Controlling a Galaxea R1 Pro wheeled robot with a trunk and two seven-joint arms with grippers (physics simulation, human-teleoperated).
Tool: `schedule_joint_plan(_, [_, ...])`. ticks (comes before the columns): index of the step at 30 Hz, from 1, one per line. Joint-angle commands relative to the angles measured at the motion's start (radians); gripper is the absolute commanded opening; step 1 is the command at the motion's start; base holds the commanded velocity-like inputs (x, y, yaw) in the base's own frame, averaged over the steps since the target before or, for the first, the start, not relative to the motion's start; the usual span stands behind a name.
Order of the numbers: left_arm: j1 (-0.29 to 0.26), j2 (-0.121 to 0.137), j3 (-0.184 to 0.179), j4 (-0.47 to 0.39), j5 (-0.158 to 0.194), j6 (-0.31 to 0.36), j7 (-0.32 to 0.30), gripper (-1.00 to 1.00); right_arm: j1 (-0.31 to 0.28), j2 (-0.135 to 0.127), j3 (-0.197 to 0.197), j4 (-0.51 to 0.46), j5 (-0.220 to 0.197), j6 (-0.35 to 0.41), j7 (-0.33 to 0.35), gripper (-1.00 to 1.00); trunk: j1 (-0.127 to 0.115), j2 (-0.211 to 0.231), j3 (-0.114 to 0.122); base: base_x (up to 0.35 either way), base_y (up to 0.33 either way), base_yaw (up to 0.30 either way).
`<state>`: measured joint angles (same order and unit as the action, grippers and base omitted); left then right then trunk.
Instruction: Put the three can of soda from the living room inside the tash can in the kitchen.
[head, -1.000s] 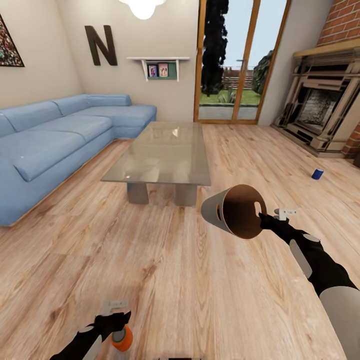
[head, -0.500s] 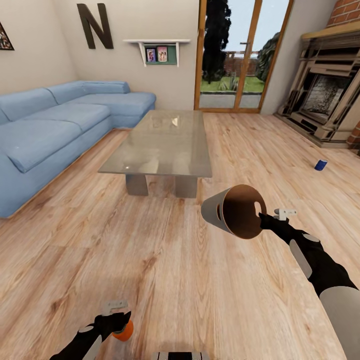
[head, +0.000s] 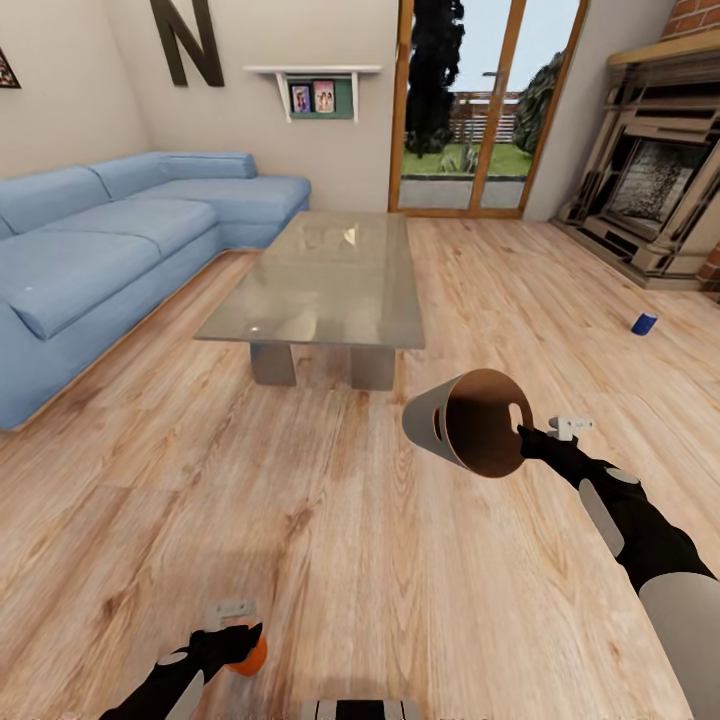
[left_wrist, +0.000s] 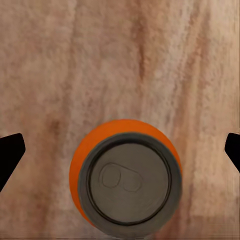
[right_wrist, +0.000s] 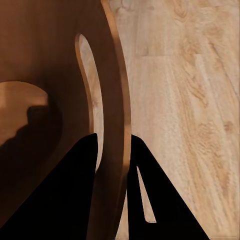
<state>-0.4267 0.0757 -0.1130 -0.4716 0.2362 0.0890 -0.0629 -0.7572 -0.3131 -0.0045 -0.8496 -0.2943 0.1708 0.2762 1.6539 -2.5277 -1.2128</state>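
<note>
At the near left, the left gripper (head: 232, 640) hangs over the orange can (head: 247, 655), which stands upright on the wood floor (head: 400, 580). In the left wrist view the can (left_wrist: 125, 177) is seen from straight above, its grey top with the pull tab facing the camera, and the two fingertips (left_wrist: 10, 152) sit spread wide at either side, clear of it, so the can is not gripped.

Further out on the right, the right gripper (head: 522, 434) holds the trash can (head: 468, 422) above the floor, tipped on its side with the open mouth toward the camera and the brown inside showing. In the right wrist view the fingers (right_wrist: 82, 165) pinch the rim of the trash can (right_wrist: 117, 100) beside a handle slot, one finger inside the wall and one outside.

Beyond the trash can, a glass table (head: 325, 285) stands in the middle of the room. A blue sofa (head: 110, 250) runs along the left wall and turns behind the table's far left corner.

Far right, the blue can (head: 644, 323) stands on the floor, well apart from the table, near a fireplace (head: 655, 195). On the far wall are a glass door (head: 465, 105), a small shelf (head: 315, 85) with pictures, and a large dark letter N (head: 188, 40).
</note>
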Motion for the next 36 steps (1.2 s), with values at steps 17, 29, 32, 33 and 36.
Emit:
schedule_joint_plan(17, [0.0, -0.001, -0.001, 0.0, 0.0, 0.0, 0.0, 1.0, -0.001, 0.0, -0.002, -0.002, -0.009, 0.001, 0.008, -1.0, 0.004, -0.002, -0.039, 0.0, 0.0, 0.0])
schedule_joint_plan(29, [0.0, -0.001, -0.001, 0.0, 0.0, 0.0, 0.0, 1.0, 0.0, 0.0, -0.002, -0.002, -0.009, 0.001, 0.008, -1.0, 0.007, -0.004, -0.058, 0.0, 0.0, 0.0])
schedule_joint_plan(32, [0.0, -0.001, -0.001, 0.0, 0.0, 0.0, 0.0, 1.0, 0.0, 0.0, -0.002, -0.002, -0.009, 0.001, 0.008, -1.0, 0.007, -0.004, -0.062, 0.0, 0.0, 0.0])
schedule_joint_plan(33, [0.0, -0.001, -0.001, -0.001, 0.0, 0.0, 0.0, 1.0, 0.0, 0.0, -0.001, -0.002, -0.009, 0.001, 0.008, -1.0, 0.007, -0.004, -0.062, 0.0, 0.0, 0.0])
schedule_joint_plan(36, [0.0, -0.001, -0.001, -0.001, 0.0, 0.0, 0.0, 1.0, 0.0, 0.0, -0.001, -0.002, -0.009, 0.001, 0.008, -1.0, 0.007, -0.004, -0.062, 0.0, 0.0, 0.0])
